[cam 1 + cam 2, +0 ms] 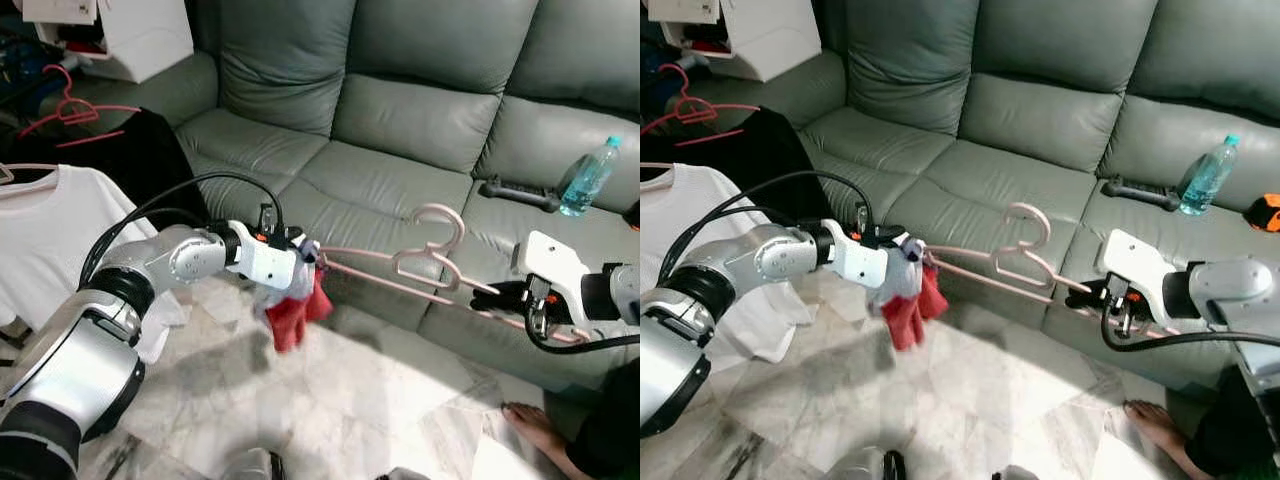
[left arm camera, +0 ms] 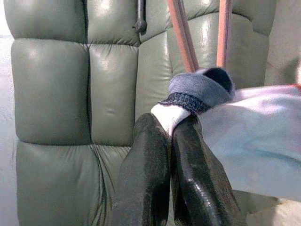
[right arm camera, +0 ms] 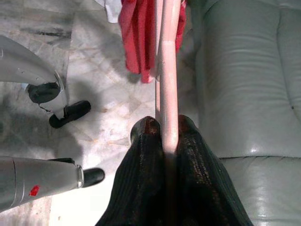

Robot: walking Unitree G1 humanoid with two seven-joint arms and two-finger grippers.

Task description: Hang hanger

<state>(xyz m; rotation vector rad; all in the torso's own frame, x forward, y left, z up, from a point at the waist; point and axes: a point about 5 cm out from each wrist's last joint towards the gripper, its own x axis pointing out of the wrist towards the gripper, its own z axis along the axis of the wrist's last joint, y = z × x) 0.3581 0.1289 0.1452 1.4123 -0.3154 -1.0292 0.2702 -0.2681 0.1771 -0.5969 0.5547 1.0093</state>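
Observation:
A pink hanger is held level in front of the green sofa, hook upward. My left gripper is shut on a red and white garment bunched over the hanger's left end. In the left wrist view the fingertips pinch white fabric below a grey-blue cuff, with the hanger's two rods running away beyond it. My right gripper is shut on the hanger's right end. The right wrist view has the pink rod clamped between the fingers and the red cloth at the far end.
A water bottle and a black dumbbell lie on the sofa seat at the right. At the left hang a white shirt and a black garment, with another pink hanger behind. A person's bare foot rests on the marble floor.

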